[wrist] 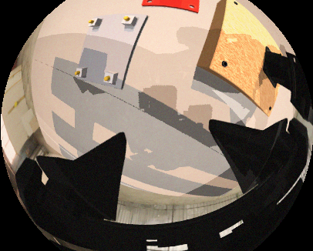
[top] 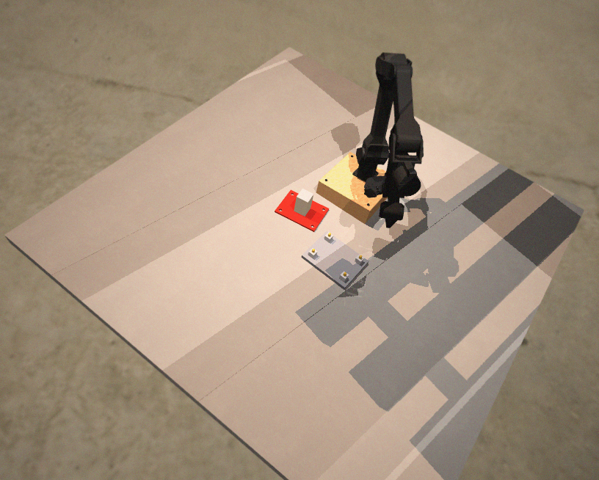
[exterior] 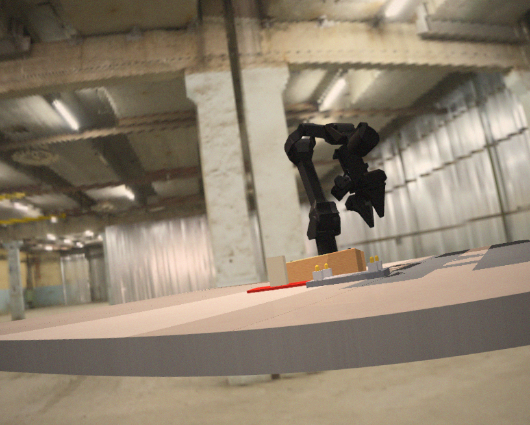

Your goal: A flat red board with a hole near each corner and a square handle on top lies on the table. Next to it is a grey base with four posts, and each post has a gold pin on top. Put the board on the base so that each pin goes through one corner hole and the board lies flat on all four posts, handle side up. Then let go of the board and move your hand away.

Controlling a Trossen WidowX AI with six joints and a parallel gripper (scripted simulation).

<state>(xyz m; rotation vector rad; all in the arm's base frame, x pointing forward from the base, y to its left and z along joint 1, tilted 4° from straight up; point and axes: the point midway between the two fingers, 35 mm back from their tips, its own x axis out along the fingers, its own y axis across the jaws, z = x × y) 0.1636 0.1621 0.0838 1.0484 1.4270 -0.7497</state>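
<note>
One flat red rectangular board, a hole near each corner, lying flat on the pale pinkish-beige table, handle side up; just beside the grey base, not on it; only an edge strip with two holes shows in the wrist view

One upright pale grey block-shaped handle, standing on the middle of the board

One flat grey rectangular base, on the table, with four short whitish square posts, one near each corner, each topped by a gold pin; all four pins exposed; part of its surface in shadow

One thick yellow-orange wood-grained block, dark round marks on its top, set near the board and bearing the foot of the arm

One black jointed robot arm, raised and bent over at the top

One black two-fingered gripper, fingers wide apart with nothing between them, pointing downward above the table, apart from board and base
</note>
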